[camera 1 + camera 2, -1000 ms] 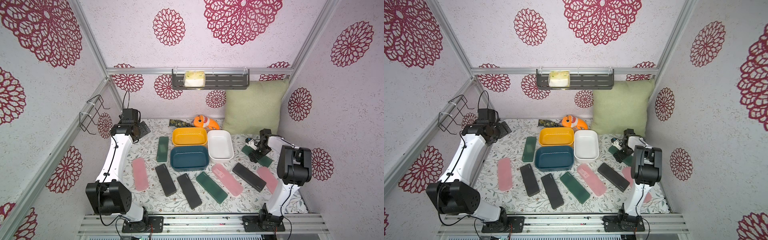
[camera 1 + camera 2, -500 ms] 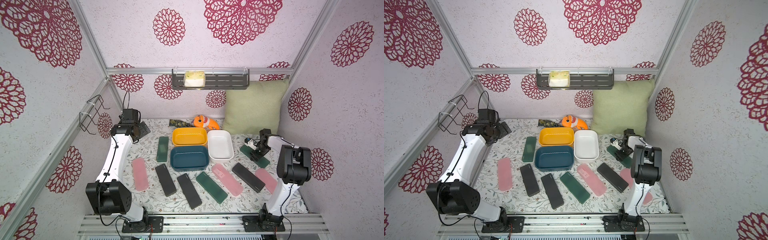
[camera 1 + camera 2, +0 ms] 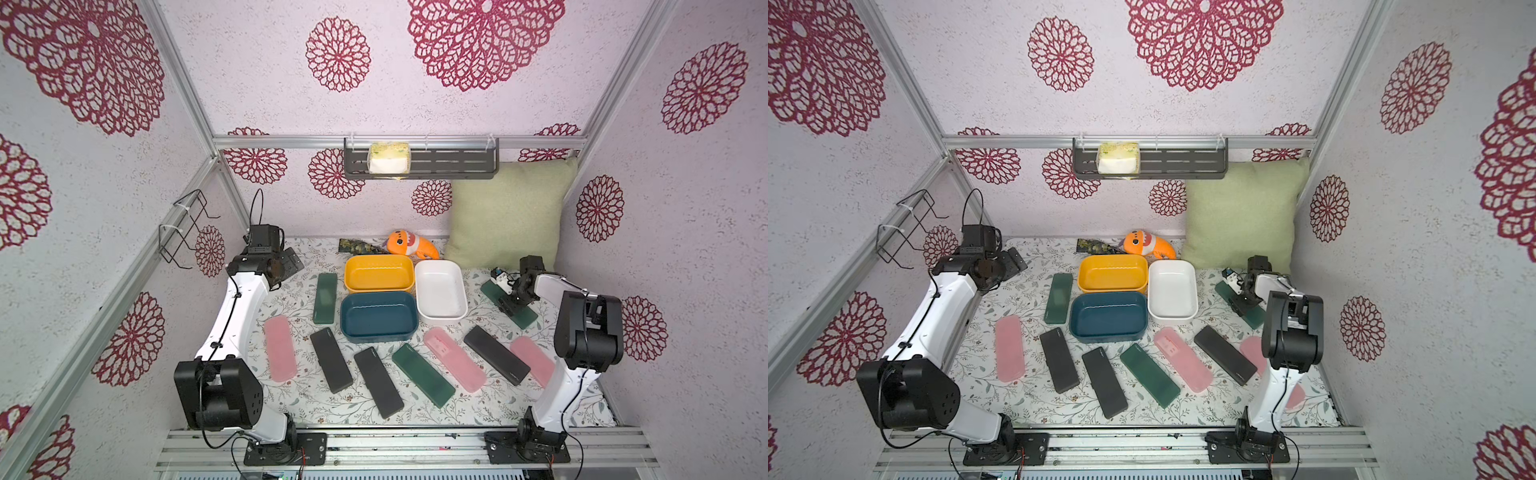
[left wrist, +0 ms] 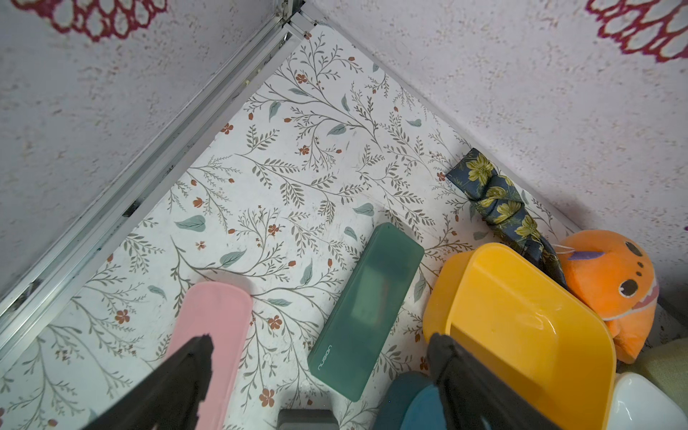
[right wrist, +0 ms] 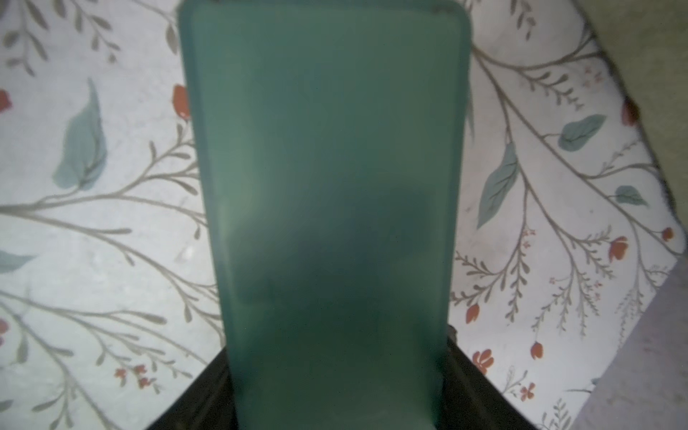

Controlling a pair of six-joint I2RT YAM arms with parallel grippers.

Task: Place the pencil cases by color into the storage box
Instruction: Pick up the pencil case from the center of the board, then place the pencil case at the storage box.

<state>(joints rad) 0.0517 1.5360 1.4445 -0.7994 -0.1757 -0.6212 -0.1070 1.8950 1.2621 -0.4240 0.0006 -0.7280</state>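
My right gripper (image 3: 510, 300) (image 5: 335, 394) is shut on a dark green pencil case (image 3: 524, 319) (image 5: 327, 178) lying at the far right of the mat. Its jaws press both long sides of the case. Two more green cases (image 3: 325, 297) (image 3: 423, 375), three pink ones (image 3: 281, 347) (image 3: 454, 359) (image 3: 533, 360) and three black ones (image 3: 331, 359) (image 3: 378, 382) (image 3: 496, 349) lie flat around the storage box tubs: yellow (image 3: 351, 286), blue (image 3: 345, 328), white (image 3: 419, 286). My left gripper (image 3: 289, 262) (image 4: 320, 353) hangs open and empty above the back left.
An orange plush (image 3: 409, 245) and a folded floral cloth (image 3: 359, 246) lie behind the tubs. A green cushion (image 3: 505, 216) leans in the back right corner, close to my right arm. A wall shelf (image 3: 419, 164) and a wire rack (image 3: 183, 232) hang above.
My right gripper has shut on the dark green case at the far right. The left arm has sunk slightly.
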